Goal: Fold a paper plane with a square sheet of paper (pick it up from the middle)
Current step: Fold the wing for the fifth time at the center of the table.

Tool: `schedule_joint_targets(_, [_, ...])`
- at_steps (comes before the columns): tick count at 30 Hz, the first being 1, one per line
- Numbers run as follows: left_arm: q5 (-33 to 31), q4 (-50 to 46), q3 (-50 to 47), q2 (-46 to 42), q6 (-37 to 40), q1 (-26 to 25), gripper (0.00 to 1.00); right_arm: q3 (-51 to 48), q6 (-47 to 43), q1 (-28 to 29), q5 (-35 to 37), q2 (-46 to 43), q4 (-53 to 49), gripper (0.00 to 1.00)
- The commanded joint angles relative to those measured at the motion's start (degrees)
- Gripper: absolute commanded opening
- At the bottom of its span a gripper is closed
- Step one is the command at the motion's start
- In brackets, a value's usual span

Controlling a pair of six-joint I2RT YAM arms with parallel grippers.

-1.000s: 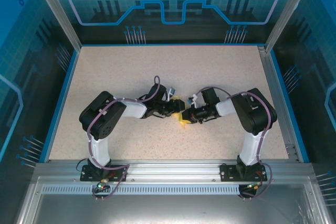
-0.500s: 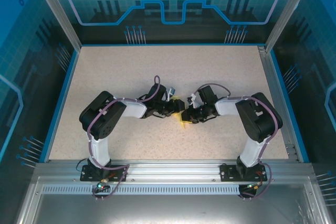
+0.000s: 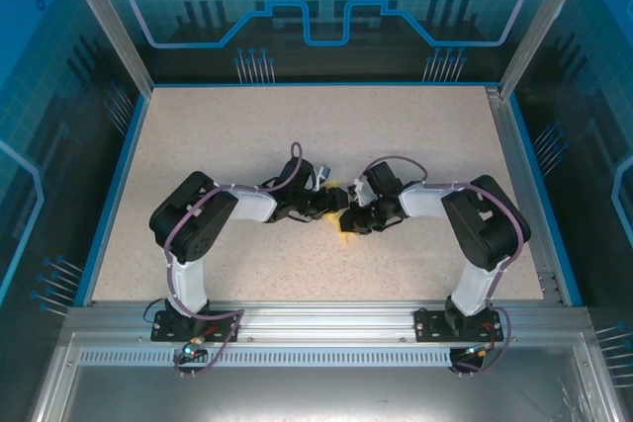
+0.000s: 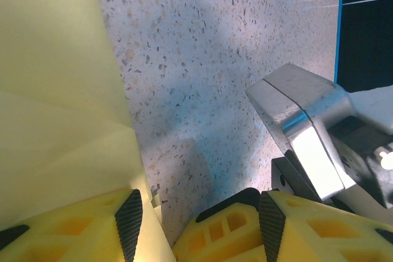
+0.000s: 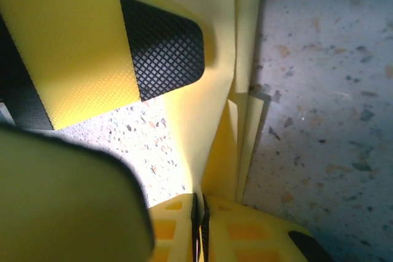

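**Mid-fold handling of the square sheet of paper (image 3: 341, 228).** In the top view the sheet sits over the middle of the desk (image 3: 227, 135), partly folded, between the two arms. The left gripper (image 3: 331, 207) reaches it from 9 o'clock and the right gripper (image 3: 354, 216) from 3 o'clock, so that the two nearly meet.

*Right wrist view:* the jaws of the right gripper (image 5: 199, 207) are pressed together at 6 o'clock, with layers of the sheet (image 5: 218, 90) pinched in the seam between them. The paper runs from there towards 12 o'clock.

*Left wrist view:* the jaws of the left gripper (image 4: 199, 213) stand spread, with bare desk showing in the gap. The sheet (image 4: 55, 90) fills the 9 o'clock side and lies against the jaw on that side without being clamped. Whether the sheet's edge touches the desk cannot be told.

*Handling (a judgement):* the sheet is very light, thin and limp, so it will probably sag or twist wherever it is unsupported, though a single pinch carries it easily. It takes a crease for good and could tear if the two arms pull apart. Its surface is smooth, so the jaws should close flat on stacked layers. The best hold is likely at the folded middle, near the crease, where the layers are stiffest. The free flaps are best left alone.
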Motion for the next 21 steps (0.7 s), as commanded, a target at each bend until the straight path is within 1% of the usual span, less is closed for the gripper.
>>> schedule_joint_targets(1, [-0.21, -4.17, 0.41, 2.15, 1.60, -0.14, 0.56, -0.98, -0.54, 0.66, 4.47, 0.56, -3.97, 0.12])
schedule_joint_targets(4, [-0.45, -4.56, 0.43, 2.15, 1.52, -0.17, 0.54, -1.58, 0.02, 0.67, 5.39, 0.38, -4.44, 0.12])
schedule_joint_targets(8, [-0.72, -5.15, 0.43, 2.15, 1.18, -0.13, 0.49, -2.67, 1.15, 0.51, 2.99, -1.16, -2.17, 0.15])
schedule_joint_targets(13, [-1.62, -5.73, 0.00, 2.15, 0.28, 0.10, 0.37, -3.42, 1.70, 0.12, 1.16, -2.17, -1.27, 0.14])
schedule_joint_targets(18, [-1.86, -7.03, 0.73, 3.09, -0.32, 0.22, 0.22, -3.56, 1.39, -0.04, 1.03, -1.17, -1.07, 0.09])
schedule_joint_targets(21, [-1.89, -7.24, 0.94, 3.47, -0.60, 0.32, 0.17, -3.58, 1.63, -0.09, 0.74, -0.64, -0.52, 0.09])
